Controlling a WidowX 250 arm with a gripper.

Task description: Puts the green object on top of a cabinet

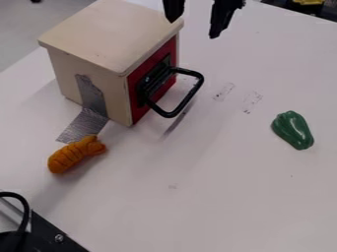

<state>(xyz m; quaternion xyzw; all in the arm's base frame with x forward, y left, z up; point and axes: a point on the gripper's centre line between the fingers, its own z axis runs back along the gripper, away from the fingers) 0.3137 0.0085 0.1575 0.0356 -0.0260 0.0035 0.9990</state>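
Observation:
My gripper (196, 22) hangs at the top edge of the camera view, its two black fingers spread apart with nothing between them. It is just right of the cabinet's top and well up and left of the green object. The green object (293, 130), a glossy pepper-like shape, lies on the white table at the right. At the upper left stands the cabinet (102, 34), a small cream box with a flat bare top, a red front and a black handle.
An orange, ridged toy (76, 154) lies in front of the cabinet at the left. Silver tape (84, 125) runs from the cabinet's side onto the table (217, 197). The black handle (191, 96) juts out rightward. Black equipment (46, 236) occupies the lower left corner.

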